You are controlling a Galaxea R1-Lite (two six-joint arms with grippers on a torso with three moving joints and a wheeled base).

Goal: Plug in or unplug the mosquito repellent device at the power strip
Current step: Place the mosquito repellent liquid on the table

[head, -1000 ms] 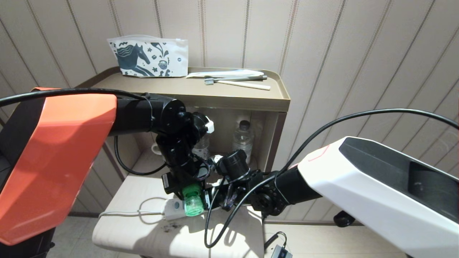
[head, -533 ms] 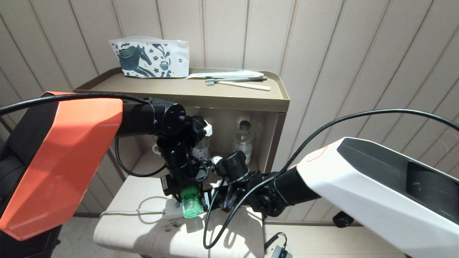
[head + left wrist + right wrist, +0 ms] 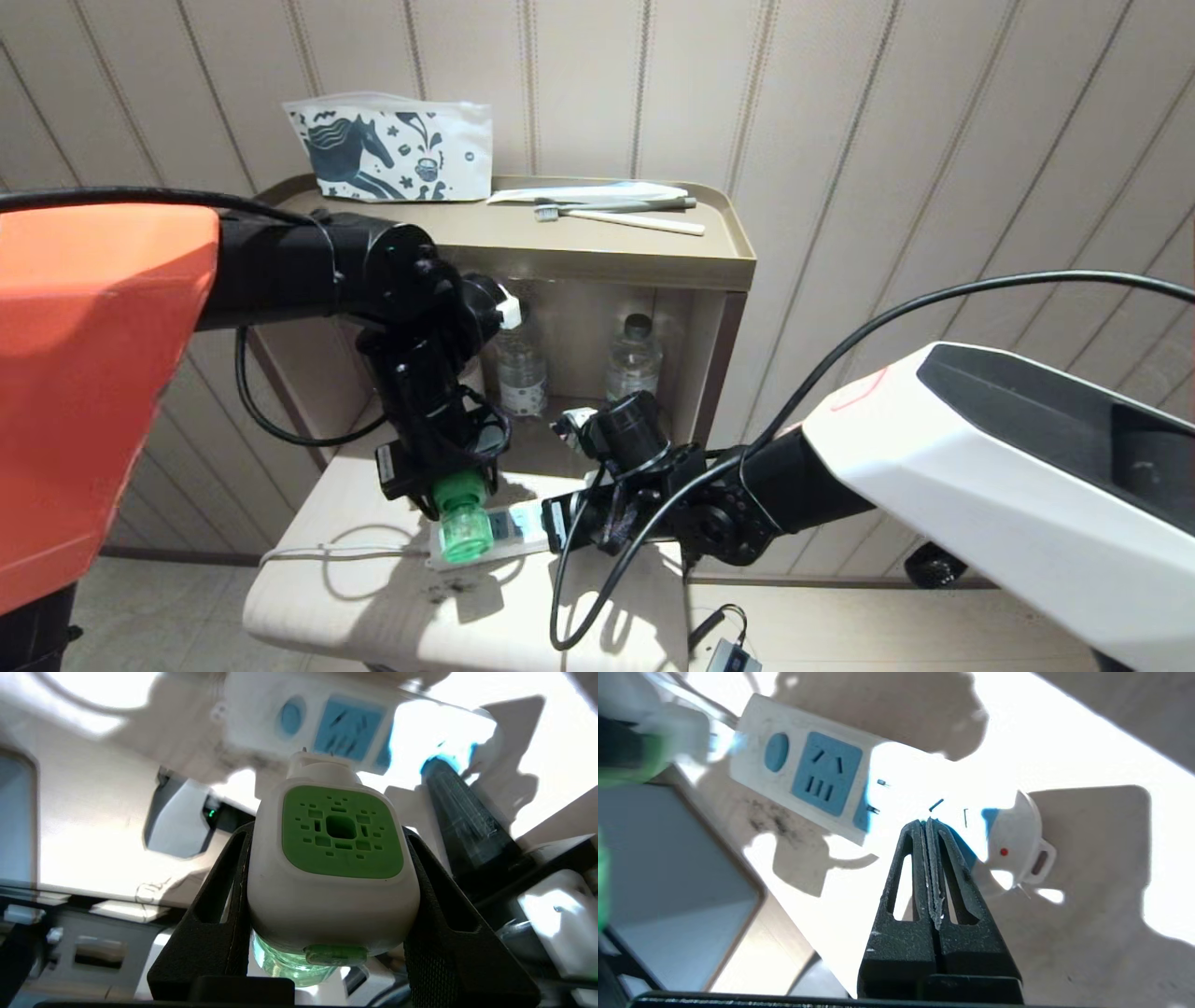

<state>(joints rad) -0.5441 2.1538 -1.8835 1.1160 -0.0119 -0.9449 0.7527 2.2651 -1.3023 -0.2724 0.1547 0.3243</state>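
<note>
Left gripper [image 3: 327,933] is clamped on the mosquito repellent device [image 3: 334,858], one black finger on each white side, green vented top toward the wrist camera, translucent green bottle hanging at the near end. Plug prongs point at the power strip [image 3: 327,723] and stand clear of the light-blue socket face, so the device is unplugged at this moment and hovering just off the strip near its round switch end. Side grip leaves the prongs free, which probably suits either seating or pulling.

Right gripper [image 3: 930,868] is pinched fully together, holding nothing, tips over the strip's bright washed-out middle. Contact cannot be told. Likely there to pin the strip down so it doesn't shift or lift.

Head view: the device [image 3: 464,523] in the left gripper [image 3: 448,499] sits over the strip's [image 3: 513,537] cord end, the right gripper [image 3: 569,523] just beside it, all on a pale padded bench [image 3: 308,607] in front of a brown bedside cabinet [image 3: 597,257] with water bottles [image 3: 635,359] inside. That view hides the prong gap. Left wrist view shows only the prong tips. Right wrist view alone shows a red indicator dot [image 3: 1004,851] at the strip's far end.
</note>
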